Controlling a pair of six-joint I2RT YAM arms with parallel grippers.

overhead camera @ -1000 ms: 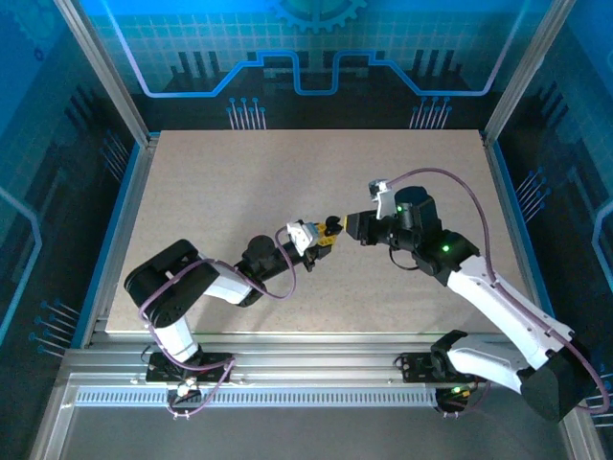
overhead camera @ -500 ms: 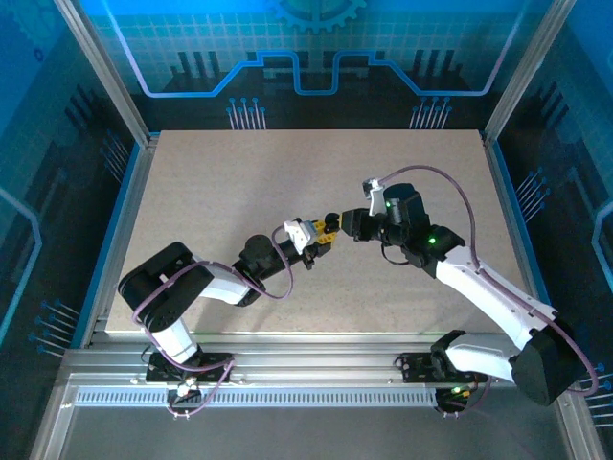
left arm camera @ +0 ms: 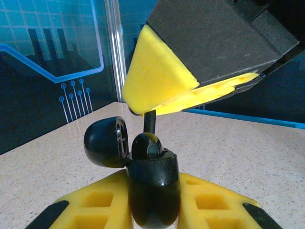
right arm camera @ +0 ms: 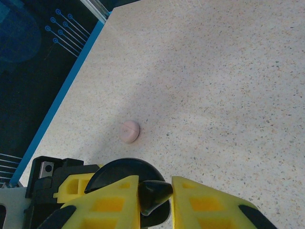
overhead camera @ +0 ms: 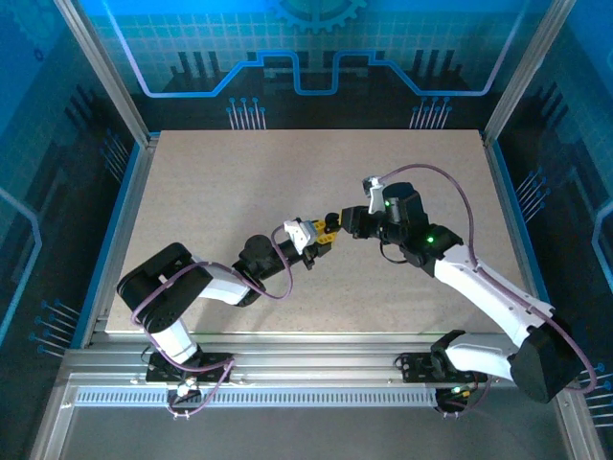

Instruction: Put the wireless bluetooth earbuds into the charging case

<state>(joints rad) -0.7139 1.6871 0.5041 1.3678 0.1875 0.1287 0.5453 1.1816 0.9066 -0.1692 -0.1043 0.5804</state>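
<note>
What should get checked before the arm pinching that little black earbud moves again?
1. Left gripper clamped on the black charging case: ok.
2. Lid swung open: ok.
3. Right gripper pinching the black earbud: ok.
4. Earbud meeting the case's open top: ok, in the left wrist view.
5. Earbud fully seated: not ok; its stem stands up out of the case.
6. Pale pink round piece on the table, apart from both grippers: ok.

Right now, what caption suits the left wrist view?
Left gripper holds an open black case; right gripper holds a black earbud at its mouth.
</note>
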